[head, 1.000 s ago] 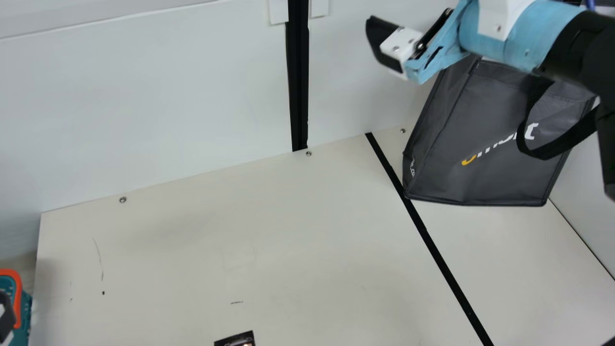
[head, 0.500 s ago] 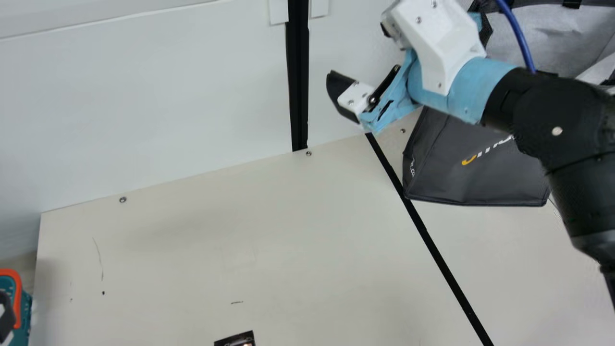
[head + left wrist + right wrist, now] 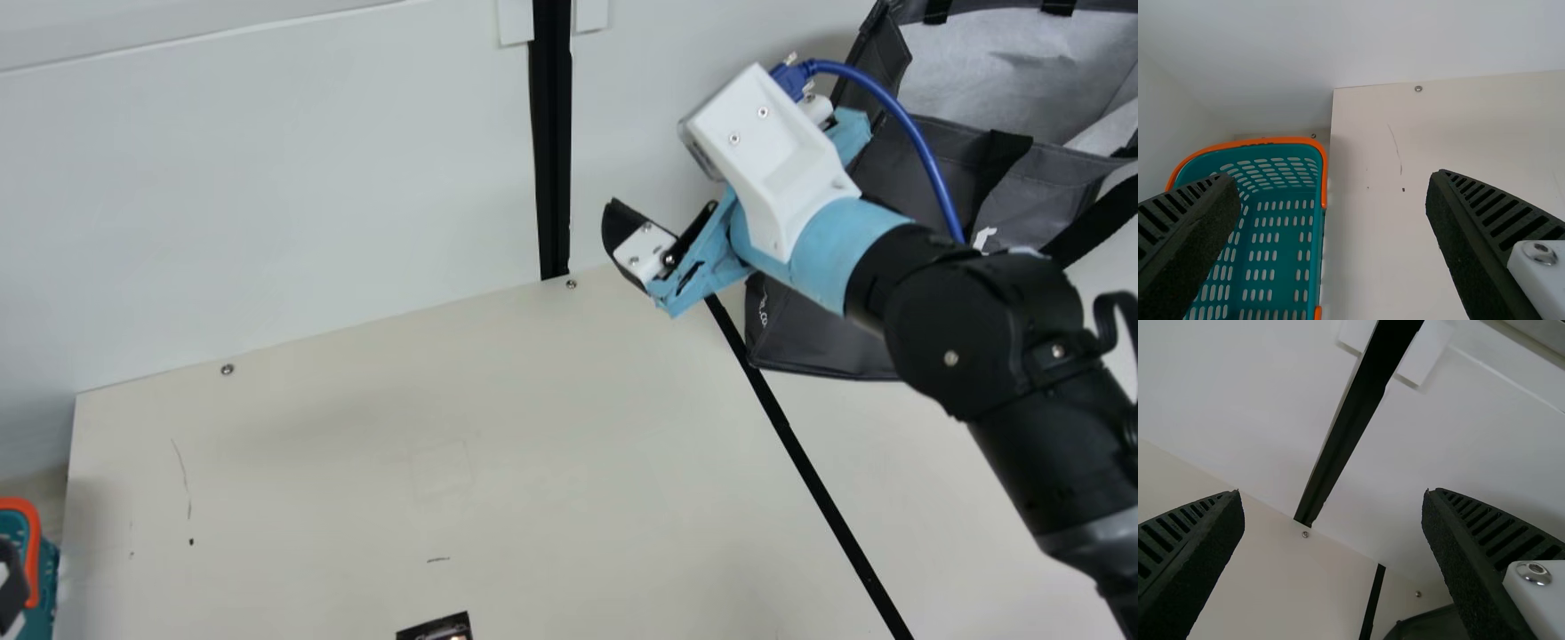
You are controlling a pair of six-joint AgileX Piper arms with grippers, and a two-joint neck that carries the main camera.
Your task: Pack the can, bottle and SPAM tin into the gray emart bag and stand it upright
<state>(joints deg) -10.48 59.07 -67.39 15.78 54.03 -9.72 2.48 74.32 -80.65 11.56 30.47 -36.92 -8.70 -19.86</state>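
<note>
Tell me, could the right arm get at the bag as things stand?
Probably yes. The right gripper is open, and the bag stands close by with nothing visible blocking it. The gripper points away from the bag, though, so it would likely need turning first.

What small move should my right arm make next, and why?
I'd probably ease the right end effector away from the gray bag: its fingers are spread with nothing between them, and the bag stands upright, mouth open, partly behind the arm.
</note>
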